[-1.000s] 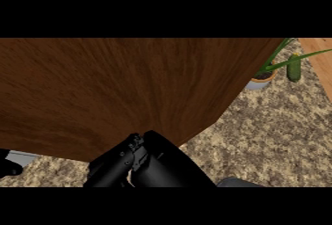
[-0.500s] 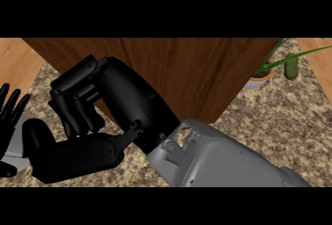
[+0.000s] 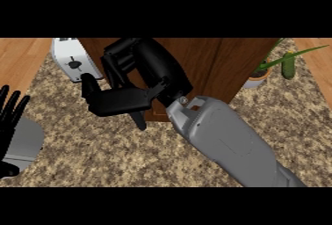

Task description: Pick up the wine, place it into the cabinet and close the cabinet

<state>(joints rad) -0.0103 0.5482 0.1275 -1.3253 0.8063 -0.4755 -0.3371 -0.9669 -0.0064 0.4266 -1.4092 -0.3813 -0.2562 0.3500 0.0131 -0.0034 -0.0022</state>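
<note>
L hand [image 3: 12, 112] rests at the view's left edge, fingers straight and spread, holding nothing. R hand [image 3: 126, 94] sits mid-frame on its grey forearm, fingers bent against the brown wood cabinet [image 3: 224, 66]; can't tell if it holds anything. Cabinet front is plain dark wood grain w/ a seam. Wine isn't visible. Toaster [image 3: 73, 59] is partly hidden behind R hand; plant [image 3: 276, 66] is cut off at top, far right on the speckled counter [image 3: 103, 154].

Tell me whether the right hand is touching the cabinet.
Cannot tell. In the head view the right hand overlaps the cabinet, hiding any contact or gap.
</note>
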